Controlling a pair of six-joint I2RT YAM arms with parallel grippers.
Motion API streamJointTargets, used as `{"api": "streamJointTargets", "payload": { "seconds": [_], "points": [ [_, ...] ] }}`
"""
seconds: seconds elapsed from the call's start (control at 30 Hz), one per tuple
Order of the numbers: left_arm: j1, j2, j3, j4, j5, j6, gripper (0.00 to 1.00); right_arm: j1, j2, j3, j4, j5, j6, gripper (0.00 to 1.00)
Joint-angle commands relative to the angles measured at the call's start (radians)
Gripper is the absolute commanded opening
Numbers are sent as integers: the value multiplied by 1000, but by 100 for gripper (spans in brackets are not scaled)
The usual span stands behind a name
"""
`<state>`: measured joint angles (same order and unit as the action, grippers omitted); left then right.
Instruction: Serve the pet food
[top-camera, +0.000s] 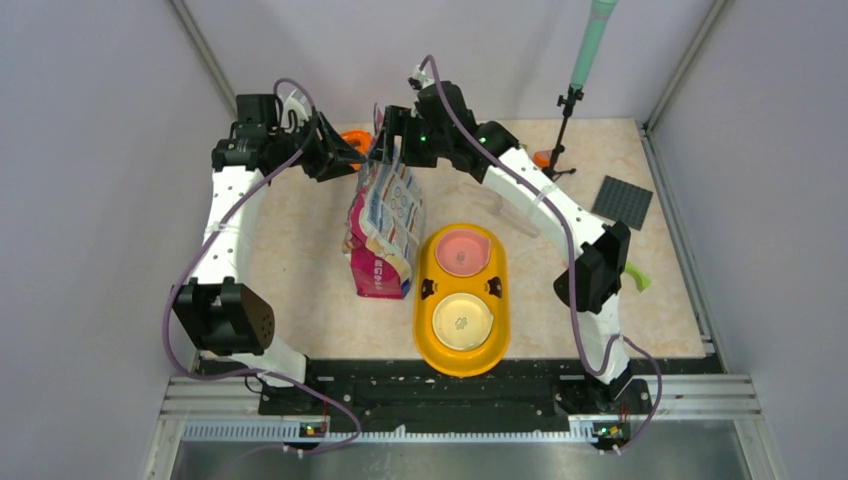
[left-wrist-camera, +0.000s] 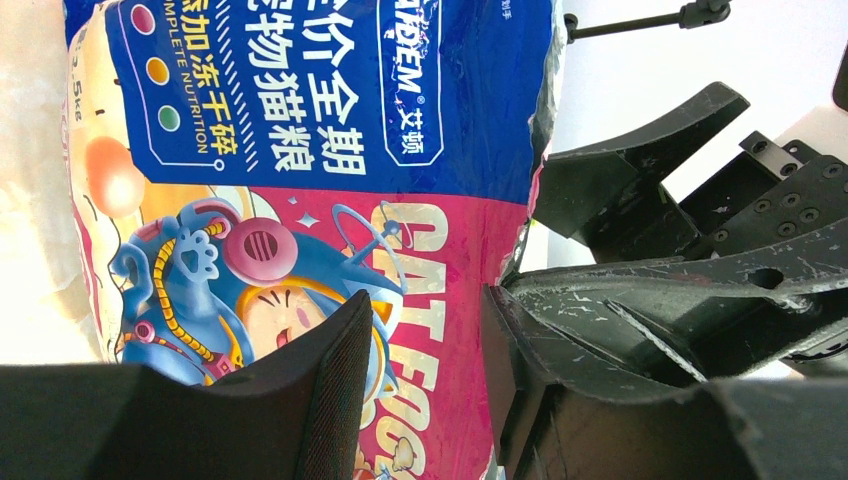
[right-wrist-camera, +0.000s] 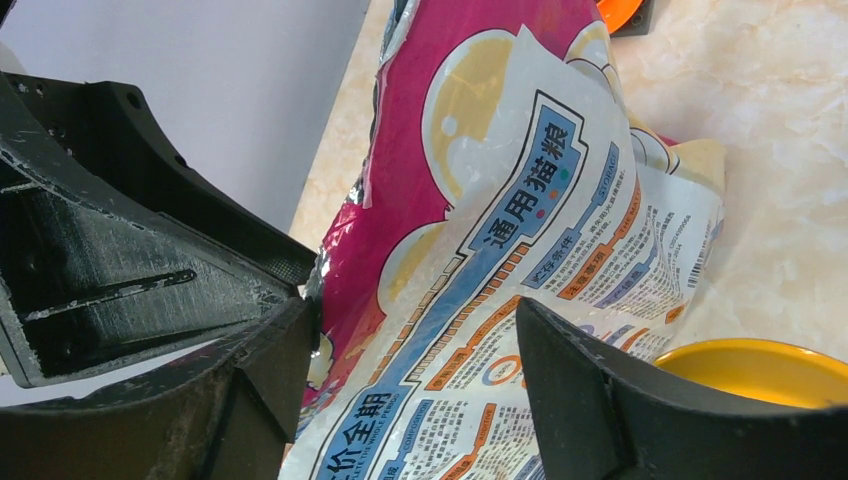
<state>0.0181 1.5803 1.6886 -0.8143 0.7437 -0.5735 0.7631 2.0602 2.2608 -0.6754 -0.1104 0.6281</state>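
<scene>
— Well, any sign of the pet food?

— Hidden in all three views. Only seeing its bag (top-camera: 390, 225): glossy, magenta and blue, lettered "CAT FOOD". Stands upright on the table (top-camera: 300, 290), a little left of centre. Turns its cartoon front toward the left arm and its white printed back toward the right arm. Ragged along one edge, with silver lining showing.

— And the left gripper (left-wrist-camera: 425, 330)?

— Up near the top of the bag, on the cartoon side. Parted by a narrow gap, with the flat front of the bag showing through it. Not clamped on anything visible. Cannot tell about contact with the foil.

— Right gripper (right-wrist-camera: 415, 330)?

— Spread wide, facing the white back panel from the other side. Comes close to the left one at the ragged edge. Touching or not, cannot tell.

— Anything beside the bag?

— Just to its right, a yellow feeder tray (top-camera: 425, 320). Holds a pink bowl (top-camera: 462, 250) on the far side and a cream bowl (top-camera: 463, 318) nearer the arm bases. Shows a small mark in the bottom of each, too small to make out.

— Elsewhere?

— Behind the bag, something orange (top-camera: 355, 138), mostly covered. Far right, a black stand (top-camera: 563, 130) with a pale green top, and near it a dark grey studded plate (top-camera: 622, 202), lying flat.
</scene>
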Motion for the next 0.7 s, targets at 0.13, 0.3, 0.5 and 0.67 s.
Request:
{"api": "streamJointTargets", "payload": {
  "seconds": [0.13,0.3,0.5,0.67],
  "points": [
    [-4,-2,22,21,10,17,48,15,-29,-17,4,72,-28,49],
    [-4,-4,30,21,14,17,48,15,-41,-38,14,69,-29,6],
    [-11,-15,45,32,41,24,68,15,-46,-38,14,67,-29,0],
    [-78,5,91,-40,-32,93,77,15,-59,-40,18,67,-32,0]
  ]
}}
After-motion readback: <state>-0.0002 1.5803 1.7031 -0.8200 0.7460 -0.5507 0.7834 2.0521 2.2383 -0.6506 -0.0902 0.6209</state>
